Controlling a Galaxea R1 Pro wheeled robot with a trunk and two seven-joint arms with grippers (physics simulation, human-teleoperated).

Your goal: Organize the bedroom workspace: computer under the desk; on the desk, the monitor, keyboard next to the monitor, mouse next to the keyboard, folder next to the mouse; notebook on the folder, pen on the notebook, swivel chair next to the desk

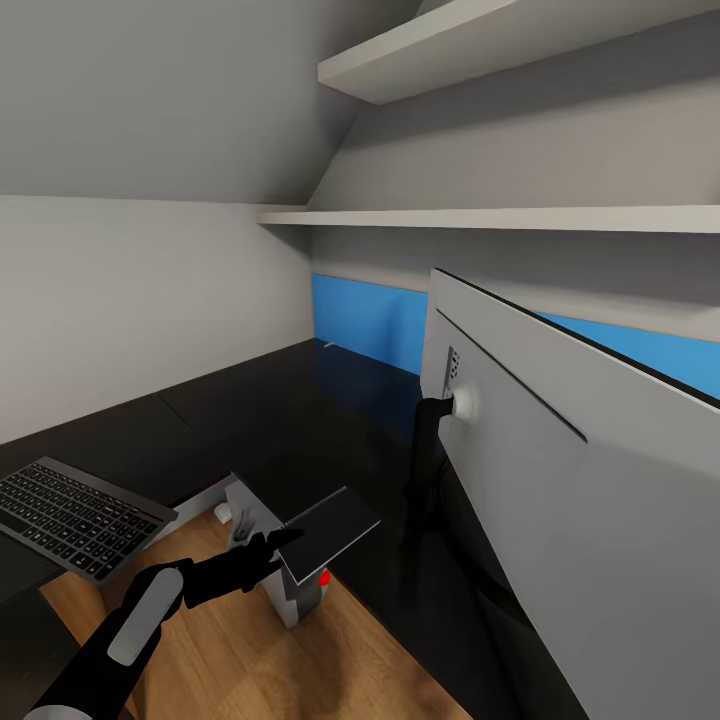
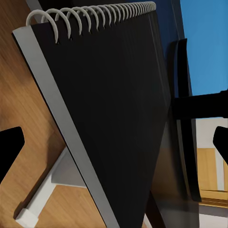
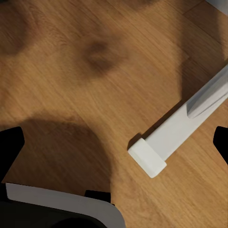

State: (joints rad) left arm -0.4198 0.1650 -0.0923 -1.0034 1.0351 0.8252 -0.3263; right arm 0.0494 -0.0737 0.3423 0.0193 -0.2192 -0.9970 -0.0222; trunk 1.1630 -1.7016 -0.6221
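Left hand [image 1: 268,548] open close to the notebook [image 1: 328,530]; next, probably lay it on the folder.

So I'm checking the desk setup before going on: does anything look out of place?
Yes. The monitor shows its light-grey back to the robot, and the keyboard juts over the desk edge. The left gripper is open by a spiral notebook at the desk edge.

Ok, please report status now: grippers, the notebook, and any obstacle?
Left gripper open, notebook not held, at the desk edge. Right gripper: only fingertips seen, state unclear. Monitor stands close to the right.
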